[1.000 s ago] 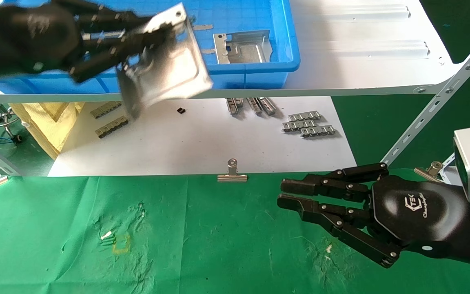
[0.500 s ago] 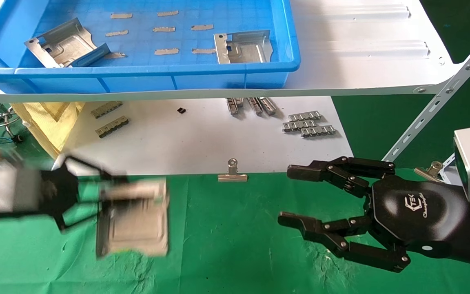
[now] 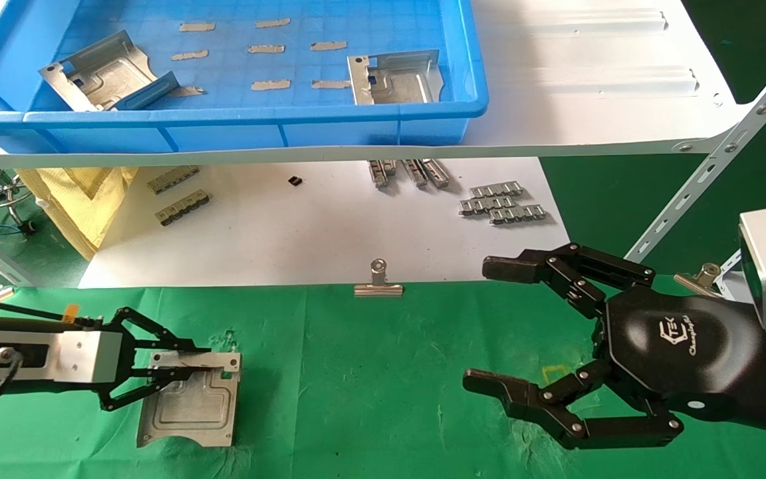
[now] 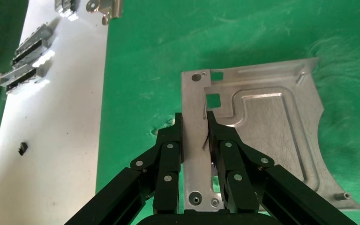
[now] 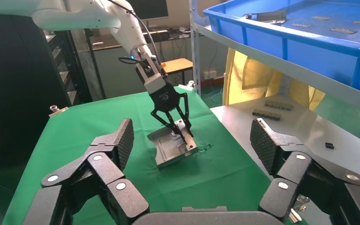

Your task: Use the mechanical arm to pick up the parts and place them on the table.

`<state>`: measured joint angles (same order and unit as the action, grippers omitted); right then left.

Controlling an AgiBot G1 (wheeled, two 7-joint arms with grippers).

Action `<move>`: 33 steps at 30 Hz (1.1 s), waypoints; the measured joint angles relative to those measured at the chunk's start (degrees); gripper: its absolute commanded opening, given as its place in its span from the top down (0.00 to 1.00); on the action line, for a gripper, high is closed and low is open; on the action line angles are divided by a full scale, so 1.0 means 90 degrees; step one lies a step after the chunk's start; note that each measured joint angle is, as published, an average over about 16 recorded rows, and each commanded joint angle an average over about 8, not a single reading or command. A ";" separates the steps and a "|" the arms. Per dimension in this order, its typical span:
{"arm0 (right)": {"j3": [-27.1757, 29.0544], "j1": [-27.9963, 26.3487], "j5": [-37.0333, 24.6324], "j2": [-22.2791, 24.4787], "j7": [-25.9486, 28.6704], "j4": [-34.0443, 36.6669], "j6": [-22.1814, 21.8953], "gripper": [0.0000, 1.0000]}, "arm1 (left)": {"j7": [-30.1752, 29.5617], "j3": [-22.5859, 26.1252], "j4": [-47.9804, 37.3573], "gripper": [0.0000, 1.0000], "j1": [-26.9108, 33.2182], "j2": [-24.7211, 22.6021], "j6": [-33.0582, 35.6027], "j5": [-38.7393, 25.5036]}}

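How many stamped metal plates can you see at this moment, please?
3: two in the blue bin, left plate and right plate; third plate on the green cloth, held by left gripper.

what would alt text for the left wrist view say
The left gripper, jaws shut on the raised edge of a silver sheet-metal part, holds it low on the green table. A white sheet beside it carries small ribbed strips.

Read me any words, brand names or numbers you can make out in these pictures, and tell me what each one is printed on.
White logo mark with small letters, too small to read surely: on the glossy black palm of the right hand, which hovers open over the green table.
White script line under that logo, perhaps starting "Ch": too small to read.
Metal plate held by the left hand: no text.
Blue bin: no text.
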<state>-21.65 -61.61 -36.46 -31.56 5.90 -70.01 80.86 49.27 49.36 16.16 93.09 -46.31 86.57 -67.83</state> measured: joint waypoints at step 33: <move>0.0000 0.0001 0.0001 0.0001 0.0000 0.0001 -0.0001 0.00 | -0.2464 -0.0847 -0.1458 0.00 -0.0383 -0.0197 0.0547 0.1654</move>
<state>-21.65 -61.61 -36.46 -31.55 5.90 -69.99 80.85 27.10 41.74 3.04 89.65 -48.08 91.49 -52.94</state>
